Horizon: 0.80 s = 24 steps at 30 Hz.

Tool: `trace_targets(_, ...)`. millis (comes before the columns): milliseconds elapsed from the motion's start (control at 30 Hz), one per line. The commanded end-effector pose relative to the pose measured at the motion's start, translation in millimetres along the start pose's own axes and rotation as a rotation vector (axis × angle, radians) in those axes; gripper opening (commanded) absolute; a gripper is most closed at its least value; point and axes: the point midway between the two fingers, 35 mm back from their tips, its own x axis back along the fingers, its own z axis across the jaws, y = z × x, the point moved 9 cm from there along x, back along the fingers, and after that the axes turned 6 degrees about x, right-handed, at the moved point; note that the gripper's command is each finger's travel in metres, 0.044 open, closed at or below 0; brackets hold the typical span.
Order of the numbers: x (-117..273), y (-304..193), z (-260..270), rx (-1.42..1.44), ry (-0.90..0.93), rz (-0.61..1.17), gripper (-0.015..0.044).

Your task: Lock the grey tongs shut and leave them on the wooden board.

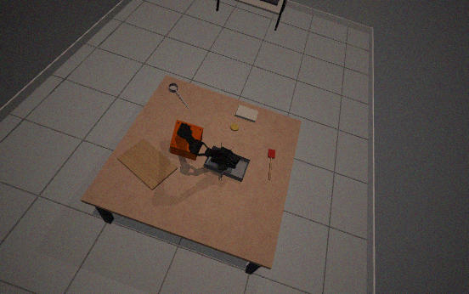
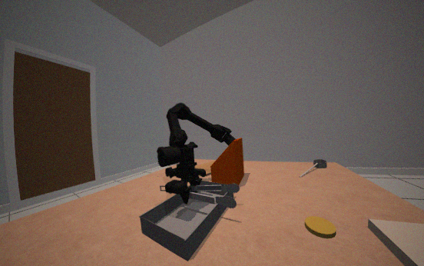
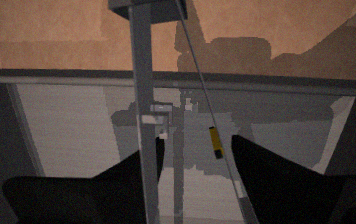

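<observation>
The grey tongs (image 1: 220,175) (image 2: 207,188) (image 3: 142,90) lie across the roasting tin (image 2: 165,238) (image 3: 65,125), hinge end at the top of the wrist view, arms spread apart and somewhat twisted. My gripper (image 2: 187,194) (image 3: 197,141) is low over the tin, half closed, with one finger against the outer side of each arm. A small yellow-and-black piece (image 3: 215,142) shows between the arms. The tips are outside the wrist view; in the exterior view they point right, still apart. The wooden board (image 1: 144,163) lies flat and bare at the left of the top view.
The orange block (image 2: 230,165) stands at the arm's base, between board and tin. A yellow disc (image 1: 234,127) (image 2: 319,226), a white slab (image 1: 247,112) (image 2: 399,234), a red-headed utensil (image 1: 271,154) and a round-headed utensil (image 1: 173,87) (image 2: 319,164) lie farther off.
</observation>
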Motion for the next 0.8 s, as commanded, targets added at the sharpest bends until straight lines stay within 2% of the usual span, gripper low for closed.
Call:
trace_targets(0, 0.3, 0.2, 0.2, -0.001, 0.000, 0.000, 0.0207)
trace_targets(767, 0.3, 0.2, 0.2, -0.001, 0.000, 0.000, 0.0054)
